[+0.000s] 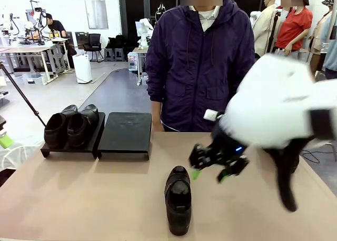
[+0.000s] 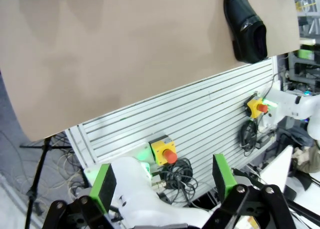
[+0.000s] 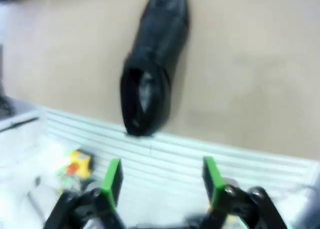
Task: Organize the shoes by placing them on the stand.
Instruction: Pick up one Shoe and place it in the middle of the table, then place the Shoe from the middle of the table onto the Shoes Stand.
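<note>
One black shoe [image 1: 178, 199] lies on the tan table near its front edge, toe pointing toward the person. Just right of it and above the tabletop hovers my right gripper [image 1: 209, 174], open with nothing between its green pads. In the right wrist view this shoe [image 3: 152, 64] lies beyond the open right gripper [image 3: 162, 181], its heel at the table's edge. Two more shoes [image 1: 68, 128] sit side by side on the left stand [image 1: 47, 150]. The stand next to it [image 1: 125, 131] has a bare top. My left gripper [image 2: 162, 181] hangs open past the table edge, far from the shoe [image 2: 245, 24].
A person in a purple jacket [image 1: 200, 62] stands at the far side behind the table. My right arm [image 1: 279, 109], blurred, fills the right side. Below the table's front edge are a slatted panel [image 2: 200, 114] and yellow emergency-stop boxes [image 2: 164, 150].
</note>
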You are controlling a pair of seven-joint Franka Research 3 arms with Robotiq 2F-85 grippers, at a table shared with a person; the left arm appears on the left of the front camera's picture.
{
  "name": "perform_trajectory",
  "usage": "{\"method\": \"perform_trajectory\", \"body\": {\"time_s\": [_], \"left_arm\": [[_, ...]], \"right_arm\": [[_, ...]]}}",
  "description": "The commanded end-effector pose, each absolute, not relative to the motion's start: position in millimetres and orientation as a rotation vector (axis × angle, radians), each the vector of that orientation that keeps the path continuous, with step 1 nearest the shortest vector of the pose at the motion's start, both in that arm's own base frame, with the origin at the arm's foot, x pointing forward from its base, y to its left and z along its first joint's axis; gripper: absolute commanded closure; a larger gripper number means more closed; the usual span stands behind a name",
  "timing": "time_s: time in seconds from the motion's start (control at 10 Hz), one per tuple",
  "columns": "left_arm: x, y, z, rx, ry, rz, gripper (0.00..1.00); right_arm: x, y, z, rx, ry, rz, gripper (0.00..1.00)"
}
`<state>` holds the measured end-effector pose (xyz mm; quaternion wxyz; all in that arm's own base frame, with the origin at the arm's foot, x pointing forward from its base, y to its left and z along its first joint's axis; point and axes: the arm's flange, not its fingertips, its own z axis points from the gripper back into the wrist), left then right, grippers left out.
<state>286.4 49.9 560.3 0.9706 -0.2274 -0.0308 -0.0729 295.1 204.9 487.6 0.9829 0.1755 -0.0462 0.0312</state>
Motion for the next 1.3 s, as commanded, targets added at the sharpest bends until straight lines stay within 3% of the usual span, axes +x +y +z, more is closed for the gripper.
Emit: {"method": "perform_trajectory", "body": {"time_s": [0.0, 0.4, 0.5, 0.6, 1.2], "left_arm": [[285, 52, 562, -0.459, -0.052, -0.144, 0.00], [285, 52, 562, -0.459, -0.052, -0.144, 0.00], [285, 52, 562, -0.459, -0.052, -0.144, 0.00], [285, 52, 562, -0.459, -0.052, -0.144, 0.00], [285, 52, 562, -0.459, -0.052, -0.144, 0.00]], "right_arm": [[291, 106, 560, 0.379, -0.101, 0.059, 0.00], [258, -13, 593, 0.365, -0.249, 0.165, 0.00], [258, -20, 587, 0.354, -0.278, 0.230, 0.00], [254, -13, 604, 0.380, -0.230, 0.115, 0.00], [254, -13, 604, 0.380, -0.230, 0.115, 0.00]]}}
